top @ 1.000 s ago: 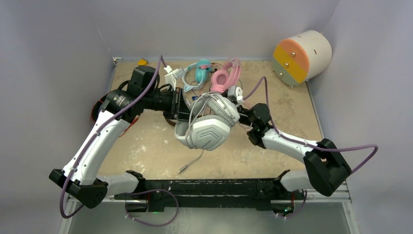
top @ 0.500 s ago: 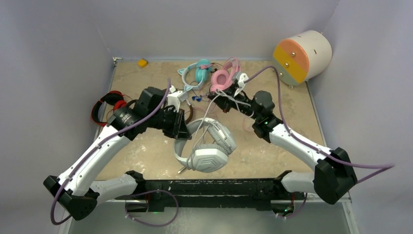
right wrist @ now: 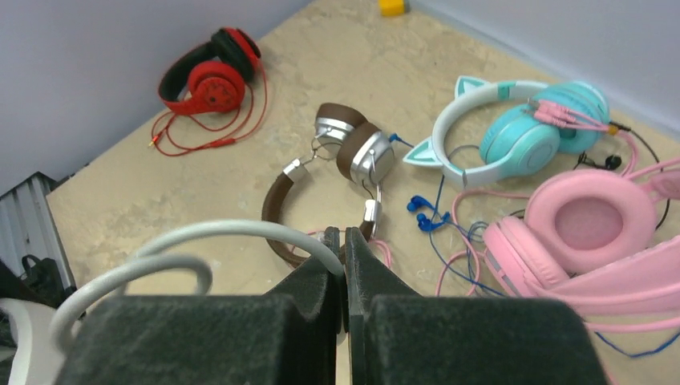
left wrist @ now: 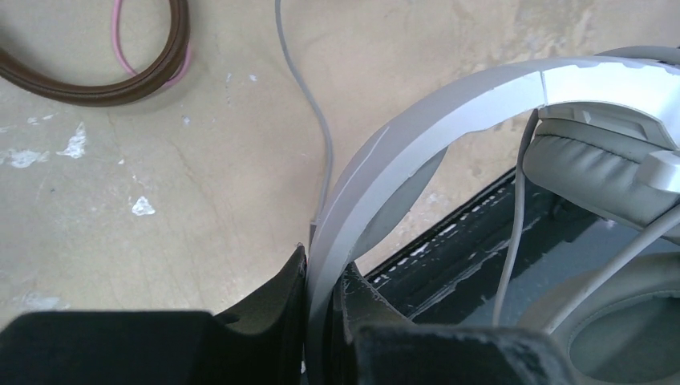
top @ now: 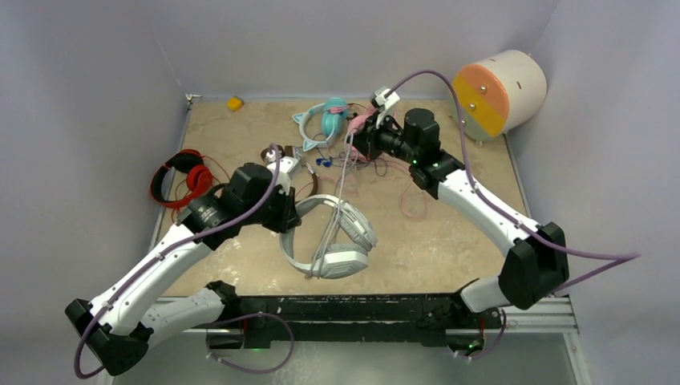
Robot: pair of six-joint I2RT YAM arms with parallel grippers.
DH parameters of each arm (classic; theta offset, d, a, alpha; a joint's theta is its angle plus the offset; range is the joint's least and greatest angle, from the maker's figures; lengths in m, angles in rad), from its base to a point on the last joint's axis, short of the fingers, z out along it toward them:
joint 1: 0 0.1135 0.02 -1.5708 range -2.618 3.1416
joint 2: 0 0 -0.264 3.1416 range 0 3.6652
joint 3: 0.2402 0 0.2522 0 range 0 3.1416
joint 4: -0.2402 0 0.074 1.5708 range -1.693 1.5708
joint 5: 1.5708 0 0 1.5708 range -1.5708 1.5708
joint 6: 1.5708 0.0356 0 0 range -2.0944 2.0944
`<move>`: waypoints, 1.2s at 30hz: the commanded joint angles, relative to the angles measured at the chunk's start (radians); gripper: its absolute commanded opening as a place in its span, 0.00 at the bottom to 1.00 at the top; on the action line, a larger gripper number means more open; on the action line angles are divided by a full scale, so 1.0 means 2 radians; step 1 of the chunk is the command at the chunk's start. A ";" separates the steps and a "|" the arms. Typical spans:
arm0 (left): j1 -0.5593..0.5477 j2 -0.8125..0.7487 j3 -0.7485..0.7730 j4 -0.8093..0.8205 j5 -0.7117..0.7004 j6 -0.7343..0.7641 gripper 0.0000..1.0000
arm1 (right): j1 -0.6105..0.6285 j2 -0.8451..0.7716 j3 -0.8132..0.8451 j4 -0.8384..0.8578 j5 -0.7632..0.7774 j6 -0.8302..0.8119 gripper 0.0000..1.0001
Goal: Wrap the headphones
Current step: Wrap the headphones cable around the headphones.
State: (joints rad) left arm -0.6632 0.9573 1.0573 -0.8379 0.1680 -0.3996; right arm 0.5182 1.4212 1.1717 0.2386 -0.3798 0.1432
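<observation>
grey-white headphones (top: 333, 241) lowered; right jaws pinch cord (right wrist: 240, 228) | pairs counted: five

Small yellow block (top: 234, 103) at the far left corner of the beige, mottled tabletop (top: 449, 241), just beside the pale lilac-grey walls (top: 361, 40) closing in the back and both sides. Off the far right corner, against the right wall, a cream cylinder (top: 499, 92) on its side, round face turned toward the table and banded orange, yellow and grey-green, with small silvery knobs dotted on it. Along the near edge a black rail (top: 361, 306), flecked with white, and white scuff marks (left wrist: 143, 207) here and there on the tabletop.
</observation>
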 commanded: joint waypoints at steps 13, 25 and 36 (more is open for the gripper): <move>-0.137 0.066 0.027 0.045 -0.172 -0.009 0.00 | 0.001 0.070 0.088 -0.096 0.045 0.032 0.00; -0.168 0.080 0.038 0.054 -0.166 -0.012 0.00 | 0.000 0.094 0.088 -0.117 0.056 0.043 0.00; -0.169 0.055 0.029 0.061 -0.178 -0.039 0.00 | -0.030 0.058 0.019 -0.108 0.090 0.065 0.00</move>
State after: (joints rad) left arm -0.9958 1.1213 1.0817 -0.7948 -0.1925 -0.4171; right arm 0.4961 1.6066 1.2682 -0.0093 -0.2279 0.2359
